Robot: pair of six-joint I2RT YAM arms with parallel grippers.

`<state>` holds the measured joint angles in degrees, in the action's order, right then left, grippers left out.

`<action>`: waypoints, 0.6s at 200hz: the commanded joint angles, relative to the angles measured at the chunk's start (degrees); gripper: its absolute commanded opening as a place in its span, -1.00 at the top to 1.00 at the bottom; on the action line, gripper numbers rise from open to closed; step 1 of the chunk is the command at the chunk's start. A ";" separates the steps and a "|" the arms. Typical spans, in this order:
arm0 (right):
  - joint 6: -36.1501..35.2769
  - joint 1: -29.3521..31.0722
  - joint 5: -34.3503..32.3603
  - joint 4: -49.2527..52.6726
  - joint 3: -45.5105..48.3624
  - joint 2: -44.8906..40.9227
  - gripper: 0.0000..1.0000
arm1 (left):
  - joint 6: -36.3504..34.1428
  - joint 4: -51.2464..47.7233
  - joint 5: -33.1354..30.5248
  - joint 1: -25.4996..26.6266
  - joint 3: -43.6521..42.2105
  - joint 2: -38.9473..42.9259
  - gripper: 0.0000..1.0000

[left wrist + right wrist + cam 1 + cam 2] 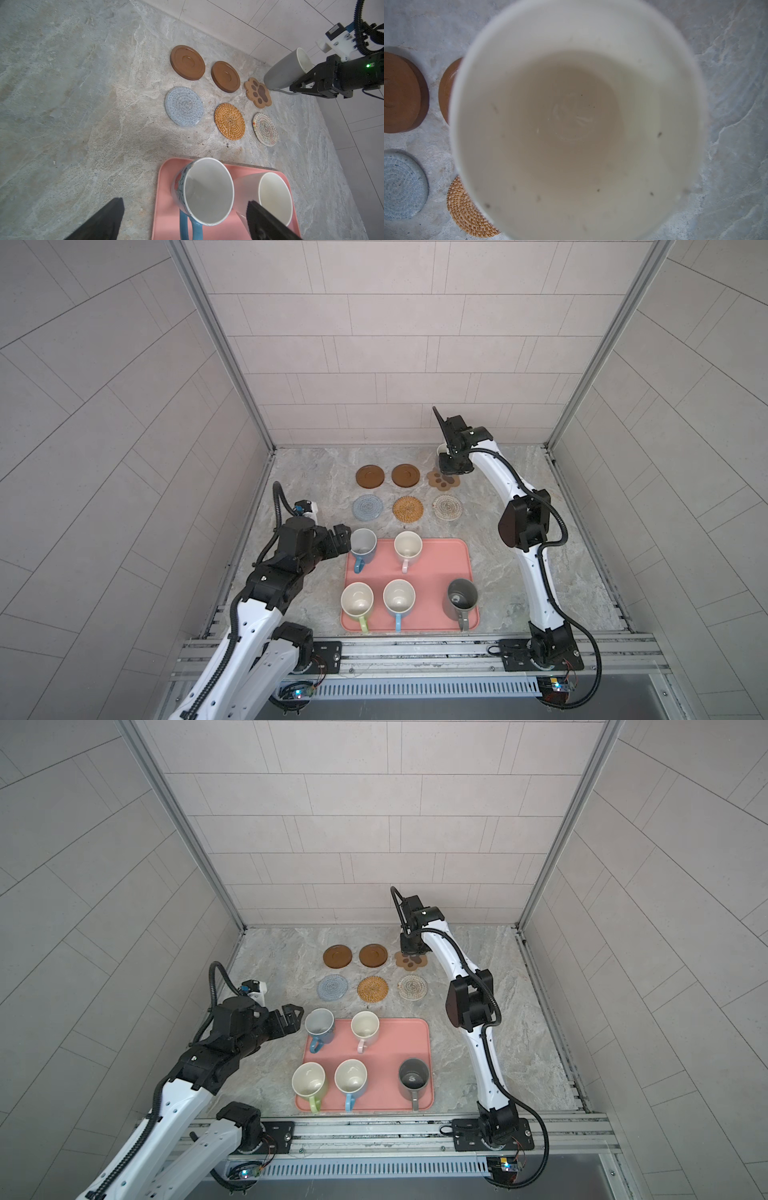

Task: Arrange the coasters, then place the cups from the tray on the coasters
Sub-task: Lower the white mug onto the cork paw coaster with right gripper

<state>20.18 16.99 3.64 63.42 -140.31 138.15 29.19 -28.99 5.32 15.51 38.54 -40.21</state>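
A: Left gripper [296, 1018]: we log its jaws spread wide, clasping nothing.

B: Confirmed. The blue mug [363, 542] stands upright just ahead of it, on the tray [449, 564] corner closest to that tool. In the left wrist view the fingers [104, 220] flank the mug. Whether one touches it, we cannot tell.

A: Past the blue mug from that gripper we note the pink mug [408, 545]. Back toward that arm's own end of the tray stand the green mug [357, 599], light blue mug [399, 595] and dark mug [461, 593]. All are upright.

B: The coasters lie on the table [311, 472] between the two tools, in two rows of three. Row nearer the left gripper: crochet coaster [368, 507], rattan coaster [408, 509], woven coaster [447, 507]. Row beyond: a disc [370, 477], another disc [406, 475], then the paw coaster [444, 481], closest to the right gripper [296, 89].

A: Right gripper: we record its jaws closed on the handle of the grey mug [286, 68].

B: That mug hangs upright under the tool's wrist camera, mouth up, at the paw coaster's edge away from the left gripper. Whether its base rests on anything, we cannot tell.
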 commanded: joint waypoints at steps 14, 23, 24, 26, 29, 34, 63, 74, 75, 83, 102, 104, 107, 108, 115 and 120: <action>1.00 0.32 -1.00 -1.00 -3.10 1.40 0.96 | 1.01 1.22 0.23 -0.30 -0.50 0.27 -1.00; 0.96 0.32 -1.05 -1.40 -3.18 1.59 0.96 | 1.05 1.27 0.28 -0.26 -0.58 0.23 -1.00; 0.98 0.32 -1.02 -1.43 -3.20 1.64 0.96 | 1.05 1.29 0.29 -0.28 -0.62 0.27 -1.00; 0.93 0.32 -1.03 -1.51 -3.21 1.68 0.96 | 1.05 1.24 0.26 -0.27 -0.65 0.23 -1.00; 0.93 0.32 -1.01 -1.62 -3.21 1.76 0.96 | 1.04 1.29 0.29 -0.30 -0.66 0.20 -1.00; 0.92 0.32 -0.97 -1.72 -3.26 1.85 0.96 | 1.04 1.22 0.29 -0.26 -0.75 0.14 -1.00; 0.87 0.39 -1.26 -1.97 -3.39 2.21 0.96 | 1.13 1.53 0.26 -0.30 -1.04 0.13 -1.00; 0.82 0.45 -1.44 -2.07 -3.39 2.35 0.96 | 1.34 1.72 0.30 -0.26 -1.11 0.07 -1.00; 0.82 0.47 -1.44 -2.11 -3.39 2.32 0.96 | 1.32 1.74 0.30 -0.28 -1.11 0.06 -1.00; 0.81 0.50 -1.46 -2.16 -3.39 2.40 0.96 | 1.38 1.88 0.45 -0.29 -1.19 0.12 -1.00; 0.77 0.59 -1.53 -2.07 -3.48 2.72 0.96 | 1.46 2.01 0.57 -0.25 -1.36 -0.09 -1.00; 0.81 0.58 -1.53 -2.01 -3.48 2.78 0.96 | 1.48 2.01 0.52 -0.29 -1.37 -0.04 -1.00; 0.86 0.60 -1.60 -1.94 -3.43 2.77 0.96 | 1.51 2.01 0.55 -0.29 -1.37 -0.07 -1.00; 0.84 0.68 -1.56 -1.92 -3.46 2.80 0.96 | 1.49 2.01 0.56 -0.25 -1.41 -0.06 -1.00; 0.83 0.67 -1.70 -1.81 -3.53 2.91 0.96 | 1.57 2.09 0.57 -0.30 -1.46 0.02 -1.00; 0.85 0.67 -1.71 -1.69 -3.48 3.01 0.96 | 1.57 2.15 0.57 -0.23 -1.45 0.03 -1.00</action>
<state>20.64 17.28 3.51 63.24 -141.53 140.97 30.06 -28.36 6.02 15.51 37.85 -40.34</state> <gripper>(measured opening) 0.170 0.999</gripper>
